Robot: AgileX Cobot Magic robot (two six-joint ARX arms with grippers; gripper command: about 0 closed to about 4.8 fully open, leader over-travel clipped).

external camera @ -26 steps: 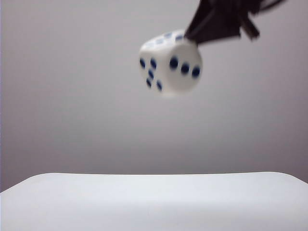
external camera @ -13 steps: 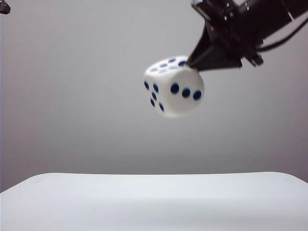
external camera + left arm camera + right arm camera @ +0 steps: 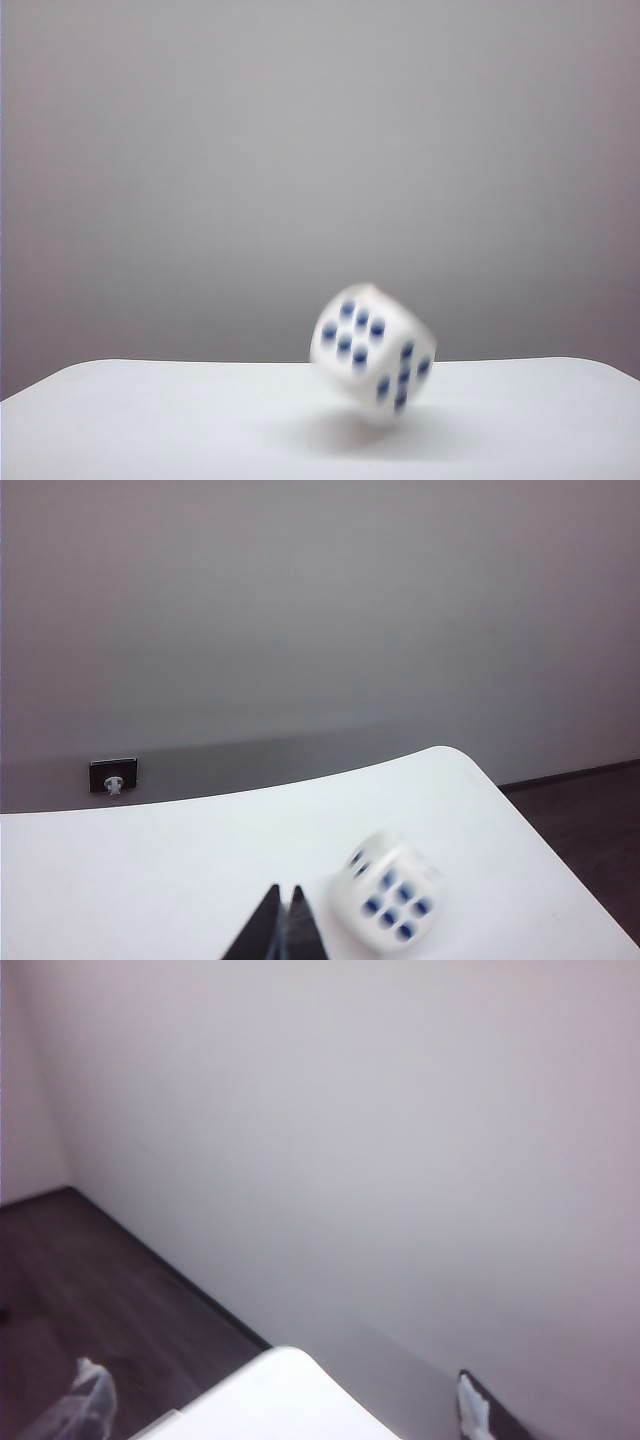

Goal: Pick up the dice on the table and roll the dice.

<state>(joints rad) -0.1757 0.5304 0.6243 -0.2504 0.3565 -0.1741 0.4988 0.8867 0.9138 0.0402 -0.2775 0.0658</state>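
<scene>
The dice point(image 3: 372, 347), blurred and tilted, is seen just above the table point(image 3: 150, 420), near its far edge. The right gripper point(image 3: 280, 1405) is spread wide, empty; the left gripper point(image 3: 280, 925) is pinched shut. Both should be kept clear while it tumbles.

1 dice point(image 3: 372, 347), 1 table point(image 3: 150, 420), 2 hands: left hand point(image 3: 283, 925), right hand point(image 3: 280, 1405)

- I get soft, even, diffuse light in all views, with no glare.
- The dice point(image 3: 372, 346) is motion-blurred, its pips smeared; a faint soft shadow lies under it on the table point(image 3: 150, 420).
- My right wrist view looks hazy, fingertips point(image 3: 470, 1405) unsharp.
</scene>
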